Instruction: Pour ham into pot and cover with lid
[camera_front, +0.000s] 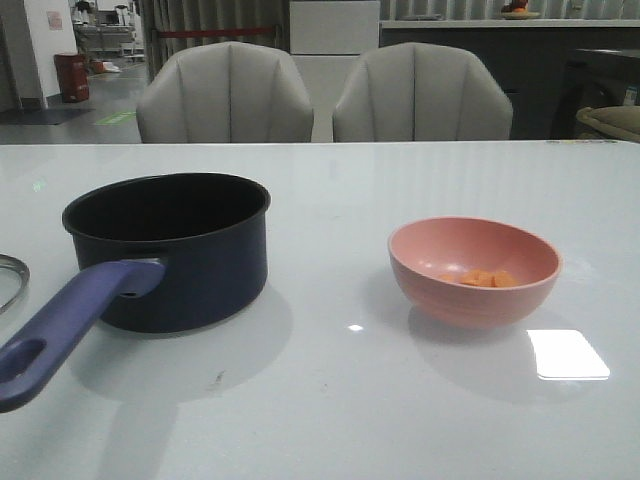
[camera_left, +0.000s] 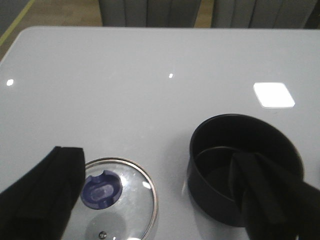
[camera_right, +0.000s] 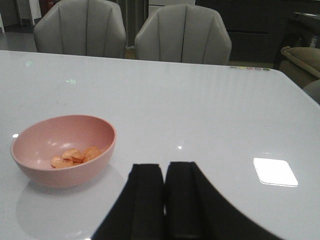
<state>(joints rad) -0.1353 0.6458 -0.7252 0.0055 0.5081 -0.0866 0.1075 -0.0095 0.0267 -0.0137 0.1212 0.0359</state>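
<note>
Pot: the dark navy round saucepan (camera_front: 168, 250) with black inside stands on your left half of the white glossy table (camera_front: 330, 400), its long blue-purple handle (camera_front: 70, 325) pointing back toward you. It looks empty.
Ham: a few small orange-pink cubes (camera_front: 480, 278) lie at the bottom of the salmon-pink round bowl (camera_front: 473, 270), which sits well apart from the pot, on your right.
Lid: the round glass lid (camera_left: 116, 197) with metal rim and blue-purple knob (camera_left: 101, 190) lies flat on the table just beside the pot, at the far left edge of the front view.
Left gripper (camera_left: 165, 200): jaws wide apart, holding nothing, hovering above the lid and pot.
Right gripper (camera_right: 164, 200): the 2 fingers pressed together, nothing between them, low over the table and near the bowl.
Done so far: nothing that shows; 0 of 2 steps.
Left to do: you must grasp the bowl, tip the ham into the pot, then set the lid on it.
Likely next: open the right jaws and reach for the bowl's rim.
</note>
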